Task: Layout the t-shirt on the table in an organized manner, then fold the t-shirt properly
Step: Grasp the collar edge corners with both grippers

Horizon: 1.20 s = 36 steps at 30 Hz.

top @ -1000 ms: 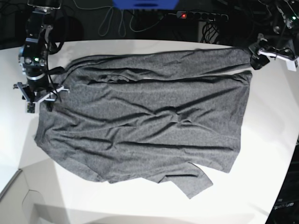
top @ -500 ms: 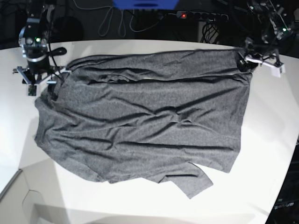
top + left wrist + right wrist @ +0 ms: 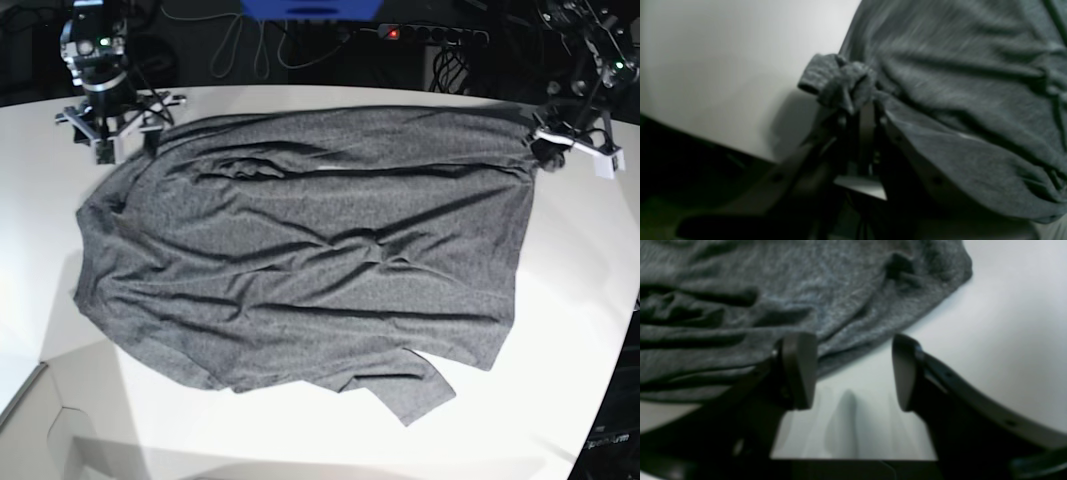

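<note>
Base view, left to right. Right gripper (image 3: pixel 112 128), black with pale fittings, stands at the far left corner of the heathered dark grey long-sleeved knit t-shirt (image 3: pixel 300 250); its jaws are spread apart, holding nothing, over the smooth white matte tabletop (image 3: pixel 560 330). The shirt lies spread and wrinkled, one sleeve folded under at the near edge. Behind, cables and a black power strip (image 3: pixel 430 34) sit in shadow. Left gripper (image 3: pixel 545 148) pinches a bunched shirt corner; blur hides its pads.
</note>
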Available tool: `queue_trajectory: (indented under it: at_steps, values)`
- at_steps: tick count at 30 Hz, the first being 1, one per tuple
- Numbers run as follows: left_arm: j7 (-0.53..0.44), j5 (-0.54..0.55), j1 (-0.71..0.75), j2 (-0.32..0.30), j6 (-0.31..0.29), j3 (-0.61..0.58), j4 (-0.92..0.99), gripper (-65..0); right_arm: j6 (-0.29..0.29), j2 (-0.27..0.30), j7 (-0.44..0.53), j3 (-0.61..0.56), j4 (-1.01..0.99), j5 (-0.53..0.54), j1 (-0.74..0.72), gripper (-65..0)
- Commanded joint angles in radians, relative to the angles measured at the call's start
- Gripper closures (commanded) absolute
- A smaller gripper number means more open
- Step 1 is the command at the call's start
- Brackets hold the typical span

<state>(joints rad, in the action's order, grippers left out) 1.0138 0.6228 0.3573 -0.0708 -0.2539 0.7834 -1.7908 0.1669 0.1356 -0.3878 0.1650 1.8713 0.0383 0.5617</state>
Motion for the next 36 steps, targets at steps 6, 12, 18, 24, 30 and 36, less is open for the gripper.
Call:
queue_trajectory:
  at_steps: [6,12,18,24,30,36]
  values:
    - [-0.011,0.012,-0.002,-0.01,-0.002,0.003,-0.028,-0.1,-0.002,0.005,0.023,-0.066,-0.057,0.005,-0.002,-42.6]
    - [-0.011,0.012,-0.004,-0.007,-0.002,0.003,-0.027,-0.1,-0.002,0.005,0.023,-0.107,-0.091,0.005,-0.004,-42.5]
    - [-0.011,0.012,-0.004,-0.007,-0.002,0.003,-0.027,-0.1,-0.002,0.005,0.029,-0.129,-0.128,0.005,-0.006,-38.5]
    - [-0.011,0.012,-0.004,-0.007,-0.002,0.003,-0.027,-0.1,-0.002,0.005,0.025,-0.12,-0.157,0.005,-0.024,-7.7]
    - [-0.011,0.012,-0.004,-0.007,-0.002,0.005,-0.037,-0.1,-0.002,0.002,0.023,-0.066,-0.08,0.007,-0.002,0.0]
    - [-0.011,0.095,-0.007,-0.011,-0.002,0.006,-0.08,-0.1,-0.002,0.002,0.023,-0.034,0.049,0.007,0.019,0.0]
